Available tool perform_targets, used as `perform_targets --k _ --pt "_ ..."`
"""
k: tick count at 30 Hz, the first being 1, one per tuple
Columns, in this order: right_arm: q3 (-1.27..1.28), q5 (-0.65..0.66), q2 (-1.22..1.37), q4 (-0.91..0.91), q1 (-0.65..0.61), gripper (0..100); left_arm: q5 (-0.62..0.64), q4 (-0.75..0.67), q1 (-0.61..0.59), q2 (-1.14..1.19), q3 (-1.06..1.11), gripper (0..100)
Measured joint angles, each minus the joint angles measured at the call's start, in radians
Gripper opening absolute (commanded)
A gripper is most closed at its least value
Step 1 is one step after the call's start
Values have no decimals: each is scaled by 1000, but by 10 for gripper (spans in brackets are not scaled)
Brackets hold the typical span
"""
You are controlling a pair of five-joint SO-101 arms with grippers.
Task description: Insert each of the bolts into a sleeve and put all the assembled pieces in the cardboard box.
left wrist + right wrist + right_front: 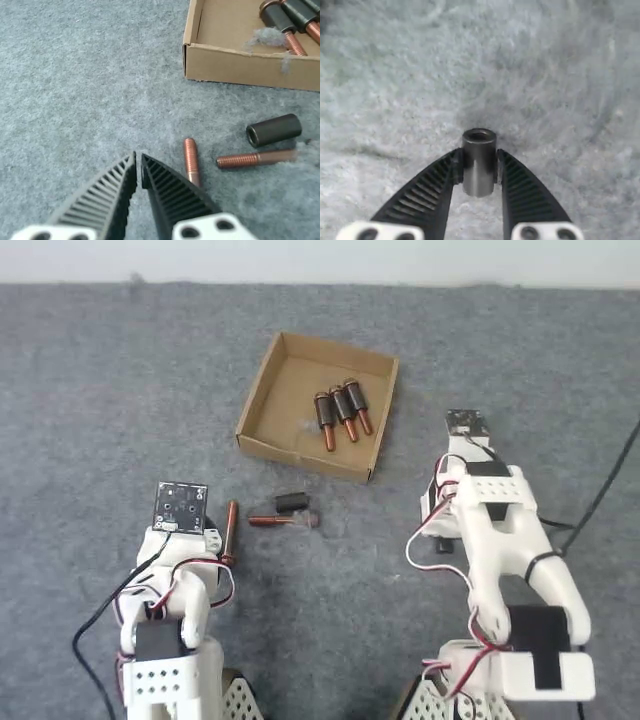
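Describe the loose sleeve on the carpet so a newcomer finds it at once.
Start at the cardboard box in the middle of the grey carpet. Just off its wall on the robot's side lies a short black sleeve beside a copper bolt. It alone lies free and empty: those in the box carry bolts, and another is gripped in the right claw.

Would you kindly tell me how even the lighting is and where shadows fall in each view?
High view: soft, even light, only a faint shadow beside the cardboard box. Left wrist view: no glare, a thin shadow under the loose sleeve. Right wrist view: a darker shadow on the carpet around the held sleeve in the right gripper.
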Motion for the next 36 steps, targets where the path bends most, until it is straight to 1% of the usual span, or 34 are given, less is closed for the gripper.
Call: perform_targets --k 4,12,15,17,23,30,33,36 --pt "0 21 14 -6 0 80 0 0 0 0 0 12" --pt "0 23 14 -6 -9 76 -5 0 0 0 0 12" --pt "0 25 14 -6 -9 1 -6 0 0 0 0 12" --pt "0 26 14 -5 -9 17 -8 0 0 0 0 12" --pt "0 29 20 -5 -9 7 -8 0 -3 0 0 12" --pt "0 29 20 -2 12 7 -5 0 -101 0 0 12" --pt "0 29 20 -2 15 7 -6 0 -101 0 -9 12" --pt "0 29 20 -2 17 7 -6 29 -66 0 -31 12"
